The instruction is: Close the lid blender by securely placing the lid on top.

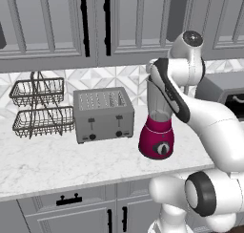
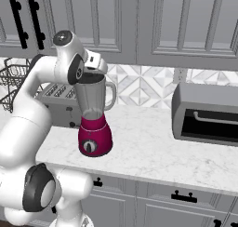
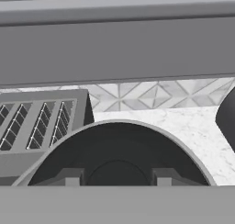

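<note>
**Lid over the jar mouth — seating step in hand**

The hand (image 2: 91, 69) sits right at the top of the blender (image 2: 95, 116), a magenta rounded base w/ black dial and tall clear grey tapered jar, standing on the white marble tabletop (image 2: 153, 147). In the hand view the jar's rim arcs across the lower half, and the small flat round black lid (image 3: 117, 154) fills that arc at 6 o'clock, its raised knob between the two dark fingertips (image 3: 69, 177). The tips flank the knob closely, so probably gripping it, but contact is cut off at the frame edge; can't tell for sure.

A boxy silver toaster (image 1: 103, 114) stands at approx 9 o'clock of the blender.

Judgement: placing step, near done. Next move needs a straight press down, lid level and centred on the rim, then release and a vertical lift-off w/o dragging it askew.
</note>
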Tool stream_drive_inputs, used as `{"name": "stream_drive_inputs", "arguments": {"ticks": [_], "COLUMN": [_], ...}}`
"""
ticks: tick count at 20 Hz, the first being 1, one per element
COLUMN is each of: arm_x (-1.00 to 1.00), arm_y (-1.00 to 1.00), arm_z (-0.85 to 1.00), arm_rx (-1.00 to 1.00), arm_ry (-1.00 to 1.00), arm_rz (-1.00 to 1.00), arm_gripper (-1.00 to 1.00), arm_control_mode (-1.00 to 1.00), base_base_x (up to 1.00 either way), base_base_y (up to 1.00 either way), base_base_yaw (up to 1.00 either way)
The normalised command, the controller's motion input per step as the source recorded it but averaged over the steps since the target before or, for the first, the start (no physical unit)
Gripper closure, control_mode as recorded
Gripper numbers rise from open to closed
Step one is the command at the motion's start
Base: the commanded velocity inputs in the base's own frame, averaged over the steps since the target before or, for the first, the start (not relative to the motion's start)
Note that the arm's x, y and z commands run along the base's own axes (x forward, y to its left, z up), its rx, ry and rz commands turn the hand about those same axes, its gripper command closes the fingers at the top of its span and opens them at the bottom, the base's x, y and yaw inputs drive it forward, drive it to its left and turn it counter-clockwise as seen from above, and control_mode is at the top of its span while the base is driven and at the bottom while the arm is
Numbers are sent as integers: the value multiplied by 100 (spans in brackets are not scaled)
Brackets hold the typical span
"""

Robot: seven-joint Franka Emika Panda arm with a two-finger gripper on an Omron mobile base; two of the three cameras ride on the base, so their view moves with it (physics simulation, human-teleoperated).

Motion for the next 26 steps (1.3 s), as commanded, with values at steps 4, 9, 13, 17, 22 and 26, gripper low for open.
{"name": "stream_drive_inputs", "arguments": {"ticks": [4, 9, 13, 17, 22, 26], "arm_x": [0, -7, -34, -62, -95, -100], "arm_y": [0, 0, 0, -3, -14, -22], "arm_z": [-42, -43, -35, -25, -26, -24], "arm_rx": [0, 0, 0, 0, 0, 0], "arm_ry": [0, 0, 0, 0, 5, 10], "arm_rz": [0, 0, 0, 0, 0, 0], "arm_gripper": [100, 100, -100, -100, -100, -100], "arm_control_mode": [-100, -100, -100, -100, -100, -100], "base_base_x": [0, 0, 0, 0, 0, 0], "base_base_y": [0, 0, 0, 0, 0, 0], "base_base_yaw": [0, 0, 0, 0, 0, 0]}}
